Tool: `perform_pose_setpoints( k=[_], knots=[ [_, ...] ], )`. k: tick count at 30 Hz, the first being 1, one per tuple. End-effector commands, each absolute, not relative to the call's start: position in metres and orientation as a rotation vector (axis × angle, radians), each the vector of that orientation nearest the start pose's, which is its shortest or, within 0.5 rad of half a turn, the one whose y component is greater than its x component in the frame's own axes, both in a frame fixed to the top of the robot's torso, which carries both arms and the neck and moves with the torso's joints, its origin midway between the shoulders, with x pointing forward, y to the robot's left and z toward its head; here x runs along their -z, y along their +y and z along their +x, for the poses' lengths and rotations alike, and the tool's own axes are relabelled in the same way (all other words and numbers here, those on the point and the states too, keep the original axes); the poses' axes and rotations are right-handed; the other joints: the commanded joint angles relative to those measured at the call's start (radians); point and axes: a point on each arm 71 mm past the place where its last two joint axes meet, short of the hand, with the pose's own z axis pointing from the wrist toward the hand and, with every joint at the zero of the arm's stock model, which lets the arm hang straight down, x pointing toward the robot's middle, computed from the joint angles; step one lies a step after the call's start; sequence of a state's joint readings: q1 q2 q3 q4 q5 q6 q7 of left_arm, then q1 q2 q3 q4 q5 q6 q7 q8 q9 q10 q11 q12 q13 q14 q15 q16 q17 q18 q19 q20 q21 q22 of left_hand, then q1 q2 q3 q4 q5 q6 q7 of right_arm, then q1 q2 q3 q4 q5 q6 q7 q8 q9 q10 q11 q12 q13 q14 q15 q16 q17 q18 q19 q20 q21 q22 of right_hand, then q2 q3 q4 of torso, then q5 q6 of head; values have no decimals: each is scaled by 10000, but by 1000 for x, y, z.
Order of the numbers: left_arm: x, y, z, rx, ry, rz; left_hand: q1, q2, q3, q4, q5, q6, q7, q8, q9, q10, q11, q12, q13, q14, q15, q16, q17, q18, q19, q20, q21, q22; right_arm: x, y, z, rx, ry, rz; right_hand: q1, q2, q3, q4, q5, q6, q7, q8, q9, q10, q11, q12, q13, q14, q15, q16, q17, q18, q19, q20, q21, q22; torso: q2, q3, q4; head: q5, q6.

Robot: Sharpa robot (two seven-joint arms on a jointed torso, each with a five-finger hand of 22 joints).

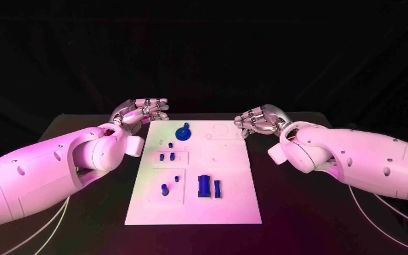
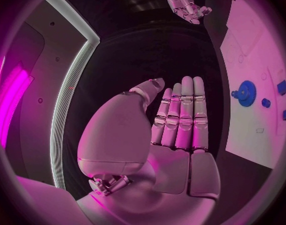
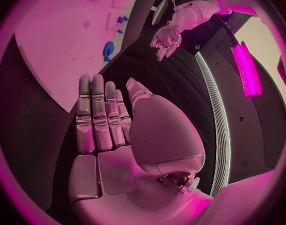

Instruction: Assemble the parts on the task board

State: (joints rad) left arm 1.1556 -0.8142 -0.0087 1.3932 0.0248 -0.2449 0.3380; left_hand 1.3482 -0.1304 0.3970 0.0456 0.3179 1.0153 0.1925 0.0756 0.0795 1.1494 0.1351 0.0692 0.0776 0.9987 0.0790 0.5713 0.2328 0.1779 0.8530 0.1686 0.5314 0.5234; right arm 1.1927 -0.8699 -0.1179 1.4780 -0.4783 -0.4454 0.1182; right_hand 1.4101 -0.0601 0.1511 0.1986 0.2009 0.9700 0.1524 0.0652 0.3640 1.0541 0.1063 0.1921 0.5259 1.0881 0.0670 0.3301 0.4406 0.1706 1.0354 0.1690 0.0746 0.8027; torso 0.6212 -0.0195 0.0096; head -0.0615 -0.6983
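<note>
The white task board (image 1: 229,208) lies in the middle of the black table. A round blue part with a knob (image 1: 184,132) stands near its far edge. Small blue pegs (image 1: 167,157) sit mid-board, and two upright blue blocks (image 1: 209,186) stand nearer me. My left hand (image 1: 140,112) hovers off the board's far left corner, holding nothing. My right hand (image 1: 259,119) hovers at the far right corner, also holding nothing. In the left wrist view the left hand (image 2: 180,115) has its fingers stretched out straight, with the round blue part (image 2: 246,93) beside it. The right hand (image 3: 105,120) is likewise stretched out flat.
Black table (image 1: 94,208) surrounds the board on both sides. My two white forearms reach in above the table from the left and right. The other hand shows in each wrist view: right hand (image 2: 183,2), left hand (image 3: 168,37).
</note>
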Motion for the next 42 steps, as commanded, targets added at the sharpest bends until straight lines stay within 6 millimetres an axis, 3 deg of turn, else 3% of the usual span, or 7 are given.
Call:
perform_pose_setpoints(
  k=[1,15,16,23,28,32,42],
  knots=[
    [203,234,516,15306,13214,-13008,-141,-24,-43,104,-79,-153,9,-73,-82,-304,90,-52,-137,-348,257,-1248,-509,-300,-745,402,-1201,-760,216,-244,501,-12117,15599,9326,171,-11,111,3,-46,-71,124,-23,-387,98,187,-559,-1051,-234,231,-932,-679,134,-552,297,-132,-1009,-260,-52,60,0,349],
    [209,228,535,14506,12164,-13230,18,422,-1265,42,-80,-644,69,-114,-146,-1491,502,-87,-159,-843,883,-4590,-1697,-133,-1034,1222,-4098,-3052,215,-246,536,-12179,14555,9435,-229,381,-430,-328,-4,-37,293,-20,-2205,292,456,-1278,-4327,163,605,-2660,-3275,165,-1297,803,-78,-4844,-389,73,73,362,522],
    [211,226,533,14667,12837,-13155,-4021,1304,-2048,-456,-1012,-3484,-560,-756,-795,-4454,-53,-692,-776,-3603,346,-4903,-2328,-697,-3346,342,-4441,-3692,218,-250,535,-11493,14811,9524,-4377,601,-730,-828,-603,-2977,-268,-652,-2607,-2991,-3,-1921,-5259,-3213,227,-3301,-3582,-406,-4099,55,-746,-5754,-372,16,87,302,509],
    [214,221,524,14301,12781,-13054,-6145,1304,-2491,-456,-1496,-4986,-841,-756,-795,-6053,-336,-692,-776,-5021,117,-5713,-2328,-806,-4463,-108,-5314,-4046,221,-238,524,-11785,14294,9955,-6571,601,-1511,-1089,-919,-4462,-537,-652,-2858,-4669,-236,-1921,-5259,-4900,-670,-3301,-4406,-574,-5451,-334,-746,-6292,-632,132,-32,506,818],
    [220,211,506,13633,12644,-12811,-7669,1304,-2799,-456,-1845,-6062,-1068,-756,-795,-7186,-553,-692,-776,-6053,-72,-5713,-2328,-910,-5311,-437,-5314,-4294,224,-218,501,-12158,13369,10801,-8134,601,-1511,-1986,-1146,-5552,-742,-652,-3640,-5889,-1063,-1921,-5259,-6144,-670,-3301,-4406,-792,-6474,-615,-746,-6653,-770,195,-96,615,983],
    [223,203,488,13055,12479,-12539,-8488,1304,-2964,-456,-2031,-6639,-1190,-756,-795,-7792,-1351,-692,-776,-6605,-790,-5713,-2328,-1016,-5762,-614,-5314,-4427,225,-205,482,-12287,12736,11450,-8971,601,-1511,-1986,-1267,-6135,-1524,-652,-3640,-6544,-1063,-1921,-5259,-6811,-670,-3301,-4406,-898,-7016,-768,-746,-6846,-770,195,-96,615,983],
    [224,193,463,12310,12188,-12102,-10195,1304,-3970,-456,-2421,-7841,-1925,-756,-795,-9060,-1351,-692,-776,-7764,-790,-5713,-2328,-1779,-6708,-983,-5314,-5234,224,-192,462,-12289,12178,12089,-10722,601,-1511,-1986,-2009,-7355,-1524,-652,-3640,-7912,-1063,-1921,-5259,-8199,-670,-3301,-4406,-1706,-8145,-1690,-746,-7250,-770,195,-96,615,983]
  ],
)
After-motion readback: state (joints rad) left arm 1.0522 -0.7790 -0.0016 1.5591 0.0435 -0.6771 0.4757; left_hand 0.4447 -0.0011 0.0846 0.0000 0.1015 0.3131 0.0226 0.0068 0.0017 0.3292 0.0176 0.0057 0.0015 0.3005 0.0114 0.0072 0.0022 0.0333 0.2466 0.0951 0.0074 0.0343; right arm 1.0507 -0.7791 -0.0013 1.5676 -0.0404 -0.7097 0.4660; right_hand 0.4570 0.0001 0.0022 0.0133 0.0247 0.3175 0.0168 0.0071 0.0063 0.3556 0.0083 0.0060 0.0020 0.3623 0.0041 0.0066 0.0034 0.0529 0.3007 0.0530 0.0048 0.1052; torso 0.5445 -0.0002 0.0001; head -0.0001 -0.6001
